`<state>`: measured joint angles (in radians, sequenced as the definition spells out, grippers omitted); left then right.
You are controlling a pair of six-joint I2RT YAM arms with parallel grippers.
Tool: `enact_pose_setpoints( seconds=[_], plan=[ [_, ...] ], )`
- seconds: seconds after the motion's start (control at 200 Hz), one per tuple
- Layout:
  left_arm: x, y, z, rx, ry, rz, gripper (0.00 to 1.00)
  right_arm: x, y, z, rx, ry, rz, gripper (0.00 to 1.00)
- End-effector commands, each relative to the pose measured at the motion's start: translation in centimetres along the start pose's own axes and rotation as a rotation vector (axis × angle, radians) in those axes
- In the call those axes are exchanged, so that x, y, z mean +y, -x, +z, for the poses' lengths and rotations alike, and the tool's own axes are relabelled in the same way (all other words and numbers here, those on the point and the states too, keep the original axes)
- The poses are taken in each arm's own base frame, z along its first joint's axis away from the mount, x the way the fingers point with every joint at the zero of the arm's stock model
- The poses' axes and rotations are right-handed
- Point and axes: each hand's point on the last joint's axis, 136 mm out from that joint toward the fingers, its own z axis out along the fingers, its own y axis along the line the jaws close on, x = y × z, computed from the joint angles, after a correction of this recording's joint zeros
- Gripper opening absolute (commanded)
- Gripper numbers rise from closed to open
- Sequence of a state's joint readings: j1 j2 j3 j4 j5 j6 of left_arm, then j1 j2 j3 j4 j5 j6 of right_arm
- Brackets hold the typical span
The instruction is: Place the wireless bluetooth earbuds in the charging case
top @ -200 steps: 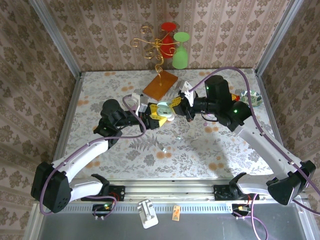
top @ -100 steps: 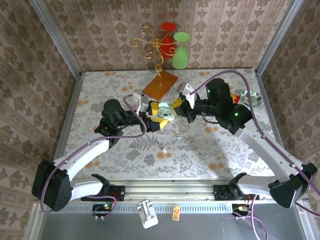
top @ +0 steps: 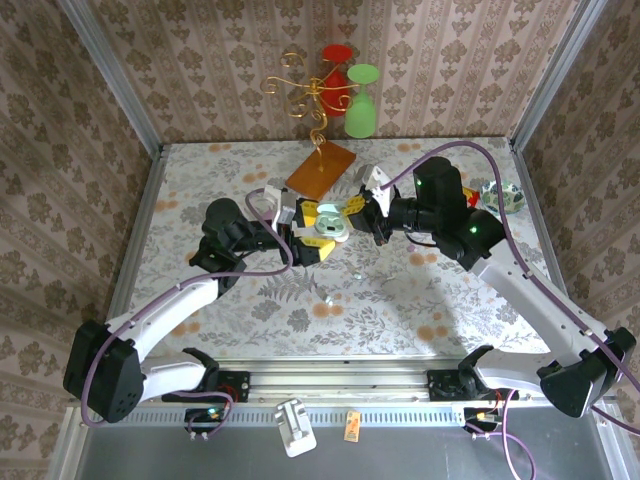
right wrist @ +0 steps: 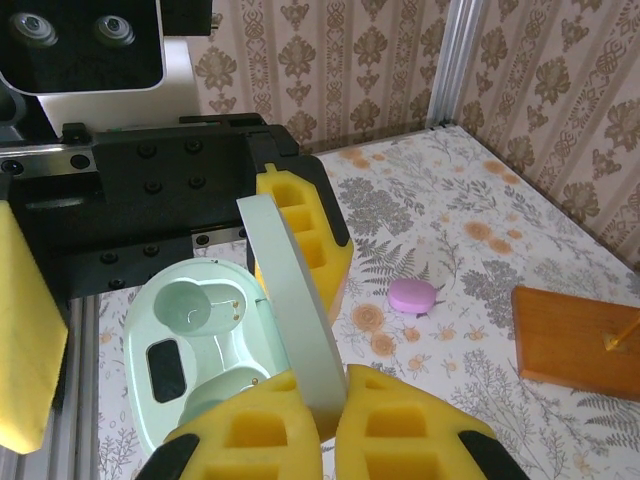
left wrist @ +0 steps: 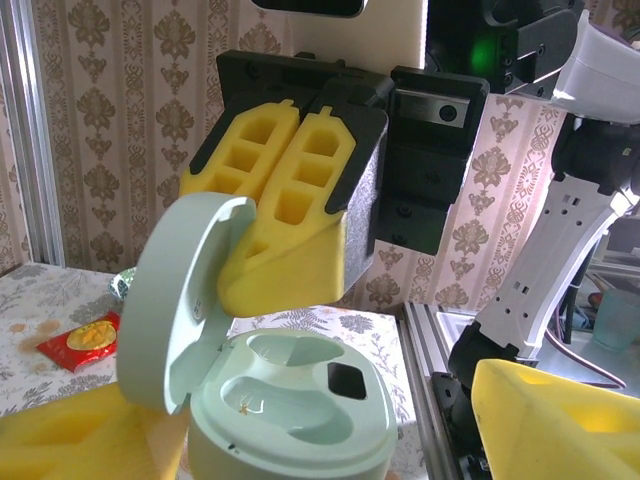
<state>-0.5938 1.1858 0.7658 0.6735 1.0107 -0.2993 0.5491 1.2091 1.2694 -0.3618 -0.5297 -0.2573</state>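
Note:
The charging case [left wrist: 290, 410] is mint green with its lid [right wrist: 290, 300] swung up, and both wells look empty. It hangs above the table between the two arms [top: 325, 222]. My right gripper [right wrist: 335, 385] is shut on the lid's edge, its yellow pads pinching it. My left gripper [left wrist: 300, 440] stands open around the case's base, and its right pad [left wrist: 560, 420] is clear of the case. Two tiny whitish earbuds lie on the table below, one [top: 327, 297] nearer the front, the other [top: 357, 272] closer to the case.
An orange wooden board [top: 322, 170] with a gold wire stand lies behind the case, with red and green goblets [top: 360, 100] at the back wall. A small lilac pebble-shaped piece [right wrist: 412, 296] lies on the cloth. A patterned dish [top: 505, 195] sits far right.
My left gripper's jaws have opened wide off the case's base. The right gripper keeps its hold on the lid and has barely moved.

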Motion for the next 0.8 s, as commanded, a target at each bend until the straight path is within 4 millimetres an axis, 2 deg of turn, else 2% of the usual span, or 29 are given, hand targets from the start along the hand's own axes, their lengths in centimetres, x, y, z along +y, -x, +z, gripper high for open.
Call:
enact_pose_setpoints(
  seconds=[0.0, 0.32, 0.435, 0.515, 0.65, 0.795],
  plan=[
    [-0.45, 0.09, -0.02, -0.011, -0.027, 0.026, 0.76, 0.51, 1.09, -0.70, -0.041, 0.001, -0.011, 0.00],
    [-0.16, -0.23, 0.04, -0.006, -0.019, 0.026, 0.79, 0.79, 1.25, -0.99, -0.051, 0.008, -0.005, 0.00],
    [-0.18, -0.17, 0.05, -0.007, -0.022, 0.027, 0.74, 0.77, 0.94, -0.83, -0.036, 0.011, 0.003, 0.00],
    [-0.27, -0.06, 0.08, -0.007, -0.027, 0.029, 0.65, 0.79, 0.87, -0.74, -0.033, 0.015, 0.005, 0.00],
    [-0.46, 0.20, 0.10, -0.012, -0.033, 0.034, 0.56, 0.82, 0.77, -0.61, -0.027, 0.022, 0.005, 0.00],
    [-0.59, 0.33, 0.08, -0.013, -0.037, 0.036, 0.51, 0.78, 0.58, -0.44, -0.020, 0.024, 0.009, 0.00]
  ],
)
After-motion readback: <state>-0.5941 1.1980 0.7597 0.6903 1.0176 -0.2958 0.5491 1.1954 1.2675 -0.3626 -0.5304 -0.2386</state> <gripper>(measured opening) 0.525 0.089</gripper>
